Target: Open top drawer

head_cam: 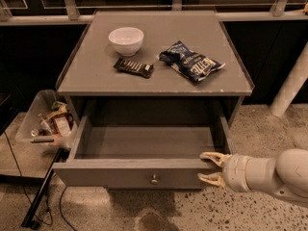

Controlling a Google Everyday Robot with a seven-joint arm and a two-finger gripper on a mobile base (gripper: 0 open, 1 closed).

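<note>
Well, the grey wooden top drawer (pixel 120 174) is pulled far out of the grey bench (pixel 96 76), and its box is bare inside. The white two-finger pincer (pixel 211 168) sits at the front panel's right end, its fingers somewhat apart. Its upper finger is on the top edge and its lower one against the face, not clamped as far as I can judge. Risks: pulling here, well right of the small round metal knob (pixel 154 179), could rack the drawer. More travel might drop it off its runners.

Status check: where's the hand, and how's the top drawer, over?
Hand at right end of grey wooden top drawer. Drawer pulled well out. Nothing in its path.
</note>
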